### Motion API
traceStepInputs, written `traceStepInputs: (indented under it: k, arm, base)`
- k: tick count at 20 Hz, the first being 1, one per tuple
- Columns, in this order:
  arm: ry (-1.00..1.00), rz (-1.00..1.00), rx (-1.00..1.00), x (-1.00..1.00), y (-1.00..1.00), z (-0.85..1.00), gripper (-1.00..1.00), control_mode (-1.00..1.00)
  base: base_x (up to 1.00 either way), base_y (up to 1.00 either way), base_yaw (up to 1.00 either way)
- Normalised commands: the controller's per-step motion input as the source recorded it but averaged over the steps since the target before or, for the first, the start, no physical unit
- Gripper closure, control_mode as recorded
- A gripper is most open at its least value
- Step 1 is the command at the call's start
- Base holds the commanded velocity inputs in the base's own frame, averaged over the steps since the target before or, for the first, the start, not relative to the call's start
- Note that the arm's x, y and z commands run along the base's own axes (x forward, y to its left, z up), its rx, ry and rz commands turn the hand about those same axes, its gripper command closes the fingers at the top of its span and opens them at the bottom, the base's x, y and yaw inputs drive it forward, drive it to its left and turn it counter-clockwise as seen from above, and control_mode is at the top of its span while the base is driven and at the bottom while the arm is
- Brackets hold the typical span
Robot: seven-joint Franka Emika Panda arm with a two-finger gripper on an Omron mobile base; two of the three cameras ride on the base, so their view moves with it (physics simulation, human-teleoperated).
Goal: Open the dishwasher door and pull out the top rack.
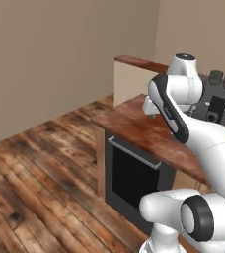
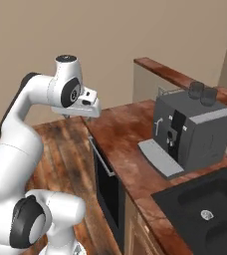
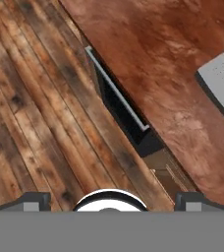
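The dishwasher door (image 1: 131, 180) is a flat black panel under the counter and stands shut. A thin silver bar handle (image 1: 134, 153) runs along its top edge. From the right base camera I see the door (image 2: 107, 191) edge-on. My gripper (image 2: 79, 112) hangs high over the floor in front of the counter, above the door and apart from it. In the hand view its fingertips (image 3: 33, 202) stand wide apart with nothing between them, so it is open. That view looks down on the handle (image 3: 116, 88) and the door (image 3: 126, 120). The top rack is hidden behind the shut door.
A reddish-brown counter (image 1: 144, 131) runs over the dishwasher. On it stands a grey coffee machine (image 2: 190, 127), with a black sink (image 2: 210, 204) nearer the base. A raised wooden ledge (image 2: 175, 74) lines the back. Open plank floor (image 1: 40, 173) lies before the door.
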Motion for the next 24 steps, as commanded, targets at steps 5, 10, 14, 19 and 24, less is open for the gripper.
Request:
traceStepInputs:
  k: [5,10,14,19,24]
  arm:
    - [0.00,0.00,0.00,0.00,0.00,0.00,-1.00,1.00]
    - [0.00,0.00,0.00,0.00,0.00,0.00,-1.00,1.00]
    - [0.00,0.00,0.00,0.00,0.00,0.00,-1.00,1.00]
    - [0.00,0.00,0.00,0.00,0.00,0.00,-1.00,1.00]
    - [0.00,0.00,0.00,0.00,0.00,0.00,-1.00,1.00]
  base:
    - [-0.05,-0.37,0.36]
    - [-0.28,-0.50,0.31]
    - [-0.51,-0.57,0.29]
    - [-0.50,-0.41,0.26]
    - [-0.24,-0.29,0.28]
